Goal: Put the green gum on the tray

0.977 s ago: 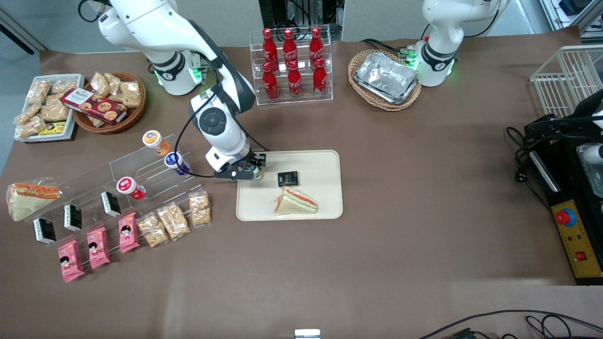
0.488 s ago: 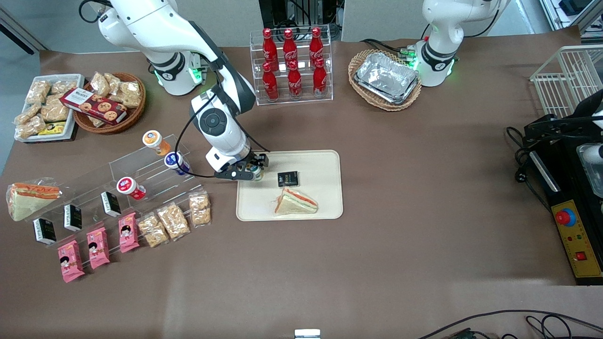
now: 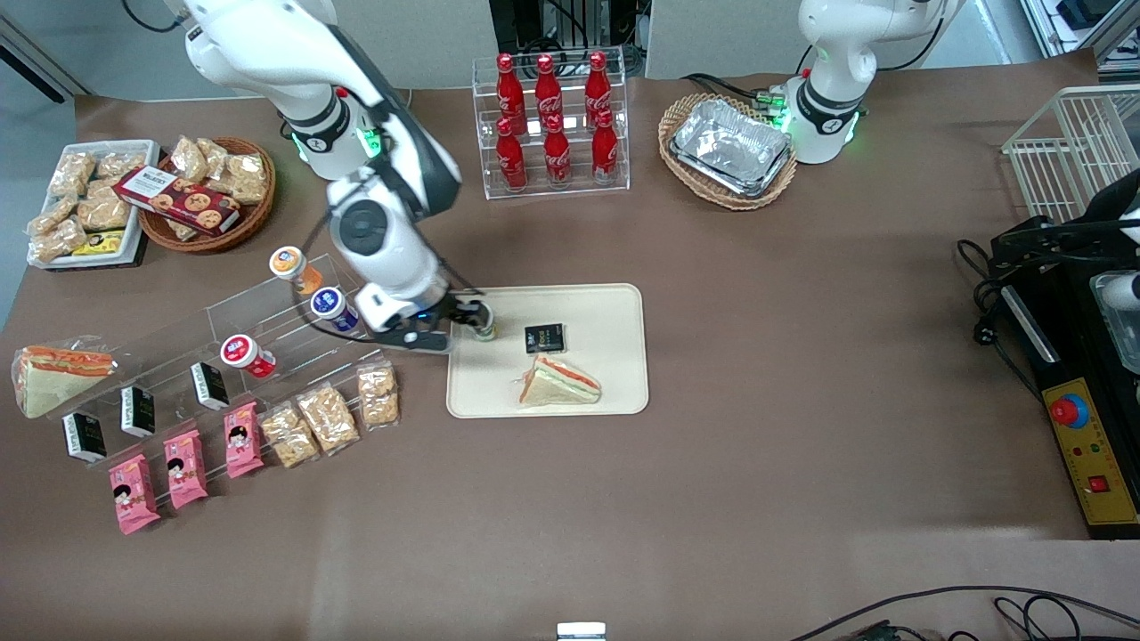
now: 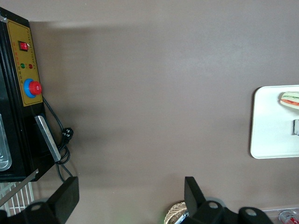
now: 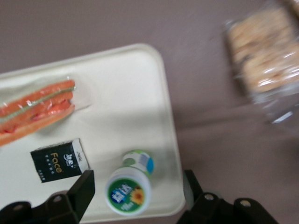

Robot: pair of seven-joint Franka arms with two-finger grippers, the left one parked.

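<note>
Nearest the front camera, a bare stretch of the brown paper-covered table lies open, well apart from everything. On the flat cream-beige rectangular plastic tray comes the plastic-wrapped triangular sandwich, cut off at the frame edge in the right wrist view. A little farther from the camera lies the small black "Face" packet, and beside it, toward the working arm's end, stands the small white canister of green gum with its green-and-white lid. It sits upright on the tray, near the corner, half hidden by the arm in the front view. The black two-finger hand hangs above it, fingers spread wide either side, clear of the canister and holding nothing. Past the rim, a clear bag of puffed rice crackers lies near, blurred. The rest of the tray's floor stays bare.
</note>
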